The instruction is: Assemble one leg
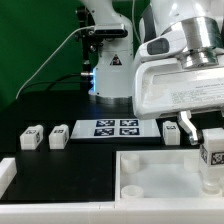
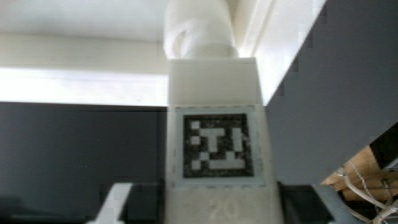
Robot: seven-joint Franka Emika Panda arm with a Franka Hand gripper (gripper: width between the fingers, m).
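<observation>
In the exterior view the gripper [image 1: 203,138] holds the leg [image 1: 212,160] upright over the tray [image 1: 160,156], at the tray's corner on the exterior view's right. The picture edge cuts this corner, and the rest of the tray lies open. In the wrist view the blurred fingers [image 2: 118,205] sit tight against both sides of the smooth, white, square-sided leg [image 2: 217,100].

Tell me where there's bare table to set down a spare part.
Bare black table lies in front of the two spare legs and the marker board, beside the tray. Crowded on the exterior view's right: the hand holds the leg above the tray, a third spare leg just behind.
</observation>
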